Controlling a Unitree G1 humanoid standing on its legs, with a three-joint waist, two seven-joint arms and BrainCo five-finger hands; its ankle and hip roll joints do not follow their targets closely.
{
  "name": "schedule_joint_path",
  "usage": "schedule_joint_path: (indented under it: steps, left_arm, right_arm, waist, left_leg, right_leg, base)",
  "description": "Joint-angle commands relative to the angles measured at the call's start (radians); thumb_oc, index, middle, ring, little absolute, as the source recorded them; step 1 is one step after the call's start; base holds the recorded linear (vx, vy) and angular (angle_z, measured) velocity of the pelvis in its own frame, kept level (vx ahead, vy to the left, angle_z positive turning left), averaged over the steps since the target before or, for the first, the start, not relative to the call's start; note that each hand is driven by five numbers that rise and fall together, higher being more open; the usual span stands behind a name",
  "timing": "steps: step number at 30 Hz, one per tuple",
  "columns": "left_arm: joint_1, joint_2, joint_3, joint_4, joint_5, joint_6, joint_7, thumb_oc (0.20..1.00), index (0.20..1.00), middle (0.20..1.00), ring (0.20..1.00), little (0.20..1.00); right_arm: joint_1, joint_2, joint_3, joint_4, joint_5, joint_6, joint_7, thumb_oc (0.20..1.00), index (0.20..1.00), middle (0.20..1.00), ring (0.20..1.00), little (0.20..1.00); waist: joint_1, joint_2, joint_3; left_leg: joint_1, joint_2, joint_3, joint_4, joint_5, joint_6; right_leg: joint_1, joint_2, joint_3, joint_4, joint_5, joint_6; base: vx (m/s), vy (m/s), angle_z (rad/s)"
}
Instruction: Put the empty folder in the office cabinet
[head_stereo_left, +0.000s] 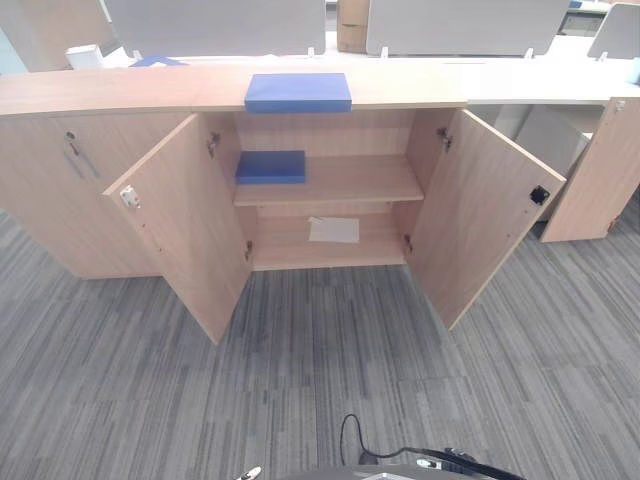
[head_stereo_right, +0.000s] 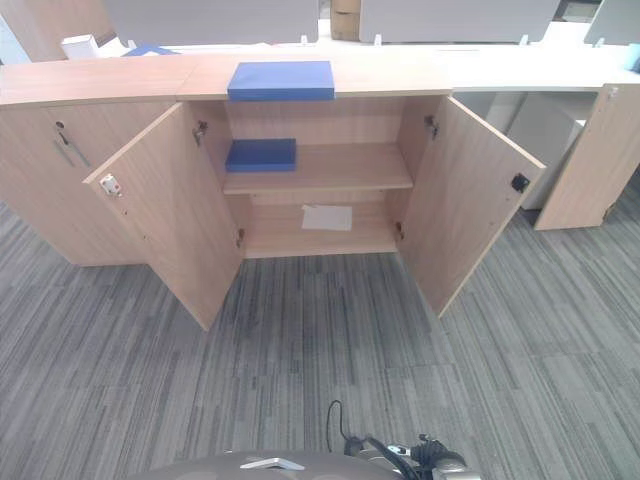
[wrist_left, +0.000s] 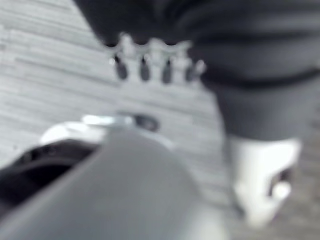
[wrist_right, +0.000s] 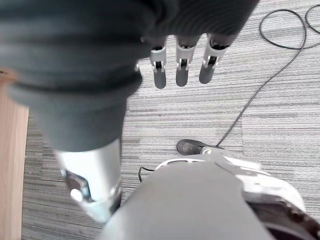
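Observation:
A blue folder (head_stereo_left: 298, 92) lies flat on the top of the wooden office cabinet (head_stereo_left: 420, 90), straight ahead of me. A second blue folder (head_stereo_left: 271, 166) lies on the left of the upper shelf (head_stereo_left: 360, 178) inside. Both cabinet doors stand wide open, the left door (head_stereo_left: 185, 235) and the right door (head_stereo_left: 480, 215) swung out over the carpet. My left hand (wrist_left: 145, 67) hangs low over the carpet, fingers relaxed and holding nothing. My right hand (wrist_right: 182, 70) hangs the same way, fingers straight and empty, far from the cabinet.
A white sheet of paper (head_stereo_left: 333, 229) lies on the bottom shelf. A closed cabinet section (head_stereo_left: 50, 190) adjoins on the left, and a wooden panel (head_stereo_left: 600, 180) stands at the right. Grey striped carpet (head_stereo_left: 330, 370) stretches between me and the cabinet.

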Motion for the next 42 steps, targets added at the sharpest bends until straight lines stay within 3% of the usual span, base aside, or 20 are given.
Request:
schedule_joint_path:
  steps: [1,29,36,38,39,42]
  left_arm:
    - [-0.055,-0.024,-0.036,0.024,0.025,-0.002,0.011,1.000,1.000,1.000,1.000,1.000]
    - [-0.043,-0.023,-0.042,0.021,0.025,-0.013,0.010,1.000,1.000,1.000,1.000,1.000]
    - [-0.038,-0.022,-0.033,0.017,0.004,-0.017,0.008,1.000,1.000,1.000,1.000,1.000]
    - [-0.042,-0.014,-0.031,0.008,0.007,-0.002,0.010,1.000,1.000,1.000,1.000,1.000]
    - [-0.045,-0.007,-0.028,0.005,0.007,-0.002,0.015,1.000,1.000,1.000,1.000,1.000]
    - [-0.050,-0.002,-0.031,0.008,-0.002,-0.011,0.023,1.000,1.000,1.000,1.000,1.000]
  right_arm:
    - [-0.049,-0.013,0.045,0.021,0.006,-0.007,-0.003,1.000,1.000,1.000,1.000,1.000]
    - [-0.049,-0.019,0.048,0.012,-0.019,-0.032,-0.028,1.000,1.000,1.000,1.000,1.000]
    - [-0.050,-0.023,0.042,0.015,-0.008,-0.090,-0.068,1.000,1.000,1.000,1.000,1.000]
    - [-0.065,-0.025,0.041,-0.017,0.008,-0.137,-0.107,1.000,1.000,1.000,1.000,1.000]
    - [-0.076,-0.026,0.040,-0.050,0.016,-0.146,-0.127,1.000,1.000,1.000,1.000,1.000]
    - [-0.088,-0.036,0.041,-0.086,0.040,-0.177,-0.144,1.000,1.000,1.000,1.000,1.000]
  waist:
    - [-0.008,0.008,0.045]
    - [-0.007,0.008,0.056]
    - [0.002,0.010,0.070]
    - [-0.002,0.022,0.088]
    - [-0.007,0.035,0.112]
    - [-0.013,0.042,0.147]
  left_leg:
    - [-0.002,-0.051,0.084,0.000,-0.038,0.001]
    - [-0.002,-0.054,0.086,0.000,-0.040,0.004]
    - [-0.005,-0.068,0.079,0.000,-0.037,0.020]
    - [-0.024,-0.070,0.082,0.000,-0.035,0.041]
    - [-0.035,-0.063,0.083,0.000,-0.023,0.050]
    - [-0.049,-0.063,0.078,0.008,-0.017,0.058]
  right_leg:
    - [0.075,0.029,0.019,-0.004,-0.079,0.061]
    - [0.072,0.025,0.020,-0.004,-0.077,0.063]
    - [0.067,0.018,0.020,0.018,-0.080,0.063]
    - [0.012,0.016,0.009,0.148,-0.129,0.057]
    - [-0.077,0.004,-0.008,0.309,-0.109,0.073]
    - [-0.209,-0.025,-0.029,0.476,-0.043,0.111]
  base:
    - [0.00,0.000,0.00]
    - [0.00,0.001,0.00]
    - [0.05,0.071,-0.01]
    - [-0.01,0.110,-0.01]
    - [-0.06,0.118,-0.05]
    - [-0.05,0.079,-0.15]
